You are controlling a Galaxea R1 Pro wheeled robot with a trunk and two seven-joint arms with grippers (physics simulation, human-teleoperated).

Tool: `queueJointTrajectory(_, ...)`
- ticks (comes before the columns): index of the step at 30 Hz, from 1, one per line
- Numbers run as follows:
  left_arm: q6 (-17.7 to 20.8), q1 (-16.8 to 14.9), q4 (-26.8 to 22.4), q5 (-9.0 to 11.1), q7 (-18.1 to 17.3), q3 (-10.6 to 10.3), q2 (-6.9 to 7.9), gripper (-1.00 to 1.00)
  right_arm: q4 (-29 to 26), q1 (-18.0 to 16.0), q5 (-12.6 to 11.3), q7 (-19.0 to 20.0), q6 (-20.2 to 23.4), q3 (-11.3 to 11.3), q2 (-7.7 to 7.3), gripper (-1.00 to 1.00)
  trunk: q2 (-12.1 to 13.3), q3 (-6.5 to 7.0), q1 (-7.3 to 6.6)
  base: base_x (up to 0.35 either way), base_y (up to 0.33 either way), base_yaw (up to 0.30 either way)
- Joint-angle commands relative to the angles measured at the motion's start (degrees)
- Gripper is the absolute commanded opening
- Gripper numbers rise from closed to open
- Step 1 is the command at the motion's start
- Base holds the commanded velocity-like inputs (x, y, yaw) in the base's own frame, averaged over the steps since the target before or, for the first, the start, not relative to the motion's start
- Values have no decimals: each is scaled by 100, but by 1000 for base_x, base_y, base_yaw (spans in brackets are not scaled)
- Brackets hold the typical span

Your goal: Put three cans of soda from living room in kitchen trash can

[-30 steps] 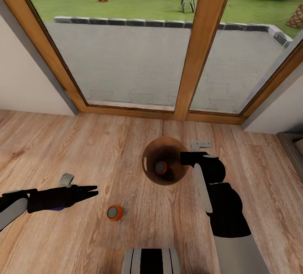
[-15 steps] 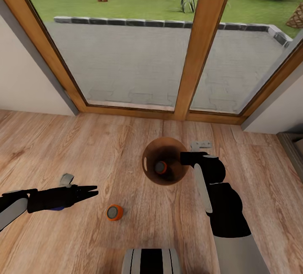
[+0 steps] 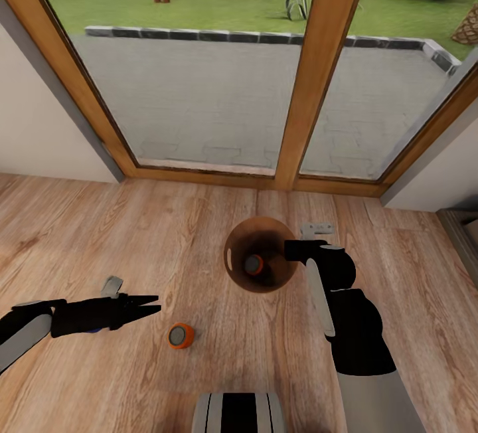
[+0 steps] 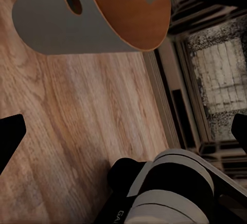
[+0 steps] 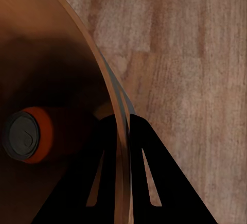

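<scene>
Trash can (image 3: 260, 255): round, tapered, grey outside, tan-brown inside, oval slot in the wall. Sits on the wood-plank floor (image 3: 166, 234) at centre frame, below the wood-framed glass doors (image 3: 312, 74).

One orange soda can (image 3: 253, 265) with silvery top lies inside the trash can, near its bottom; right wrist view shows it (image 5: 27, 134) against the inner wall.

Second orange can (image 3: 180, 336) stands upright on the floor, lower centre-left, well apart from the trash can, nothing covering it.

Right gripper (image 3: 292, 250) at the trash can's right rim: fingers (image 5: 139, 172) pressed on either side of the wall, pinching the rim.

Left gripper (image 3: 151, 304) at lower left, pointing right, near the floor can but apart from it. Fingers spread, nothing between them; the left wrist view shows the dark tips at opposite edges, with the trash can (image 4: 62, 26) and the robot's base (image 4: 170, 188) between.

Paved patio and lawn show behind the glass, upper frame.
</scene>
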Motion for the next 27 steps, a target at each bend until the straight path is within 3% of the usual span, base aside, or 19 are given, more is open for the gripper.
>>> queueJointTrajectory(1, 11, 0, 12, -18, 5, 8, -28, 100, -4, -2, -56, 26, 0, 0, 1, -100, 0, 1, -1, 0, 0, 0)
queueJointTrajectory(25, 48, -1, 27, -30, 9, 13, -62, 100, -2, -2, -56, 26, 0, -26, 1, -100, 0, 1, -1, 0, 0, 0)
queueJointTrajectory(27, 114, 3, -39, 35, -56, -22, 3, 100, 7, -2, 45, 8, 0, -9, 1, -100, -1, 0, 0, 0, 0, 0)
